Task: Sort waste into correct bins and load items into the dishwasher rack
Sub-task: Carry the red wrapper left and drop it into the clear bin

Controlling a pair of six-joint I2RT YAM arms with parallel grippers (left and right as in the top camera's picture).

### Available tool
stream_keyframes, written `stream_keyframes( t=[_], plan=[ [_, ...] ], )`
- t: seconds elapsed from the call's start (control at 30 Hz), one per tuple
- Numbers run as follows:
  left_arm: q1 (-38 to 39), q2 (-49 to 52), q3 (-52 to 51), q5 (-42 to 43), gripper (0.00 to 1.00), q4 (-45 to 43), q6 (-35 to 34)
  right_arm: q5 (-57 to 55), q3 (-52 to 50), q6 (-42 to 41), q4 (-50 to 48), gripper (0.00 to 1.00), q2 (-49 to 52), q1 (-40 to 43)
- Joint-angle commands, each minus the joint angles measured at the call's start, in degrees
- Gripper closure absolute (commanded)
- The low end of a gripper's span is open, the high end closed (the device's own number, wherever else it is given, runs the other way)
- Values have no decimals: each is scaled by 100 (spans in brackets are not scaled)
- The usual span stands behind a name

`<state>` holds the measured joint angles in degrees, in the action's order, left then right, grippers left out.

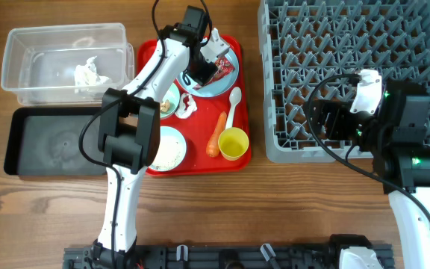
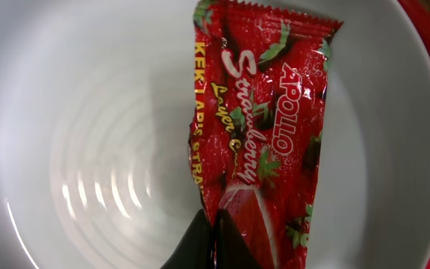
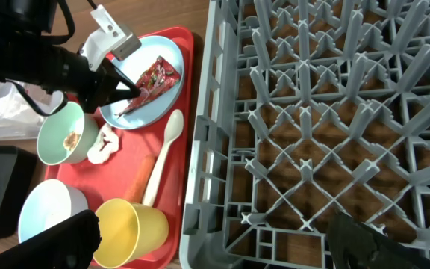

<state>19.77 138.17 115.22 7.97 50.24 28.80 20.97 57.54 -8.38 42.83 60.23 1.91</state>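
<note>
Red candy wrapper (image 2: 260, 134) lies flat on the pale blue plate (image 2: 88, 149), which sits at the far right corner of the red tray (image 1: 196, 131). The left gripper (image 2: 213, 243) is down on the plate, its two dark tips drawn together on the near left edge of the red candy wrapper.

On the left side of the tray, a blue-green bowl (image 3: 66, 134) holds a small brown scrap. Nearer, a second bowl (image 1: 166, 146) holds white rice. A crumpled white tissue (image 3: 107, 142) lies on the tray just beside the first bowl. The white spoon (image 1: 234, 104) lies near the tray's right edge, and the carrot (image 1: 216, 133) sits just left of its handle. The yellow cup (image 1: 233, 143) stands at the near right corner, close beside the carrot.

Left of the red tray, the clear tub (image 1: 21, 67) holds more crumpled tissue, and the black tray (image 1: 51, 142) lies just near of it.

The grey rack (image 1: 349, 45) fills the far right. The right gripper (image 3: 211, 246) hangs over its near left part with its fingers spread wide and nothing between them.
</note>
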Motion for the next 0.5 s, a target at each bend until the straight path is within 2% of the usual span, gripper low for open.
stream_keyframes(
  t=[0.0,0.3,0.47],
  plan=[
    [-50,87,-22,-37,96,-170,-590,-57,107,-68,13,0,44,-24],
    [-404,-511,42,-33,96,-164,-2225,-57,107,-70,48,0,44,-24],
    [-452,-1207,42,-33,96,-160,-2634,-57,107,-70,48,0,44,-24]
  ],
)
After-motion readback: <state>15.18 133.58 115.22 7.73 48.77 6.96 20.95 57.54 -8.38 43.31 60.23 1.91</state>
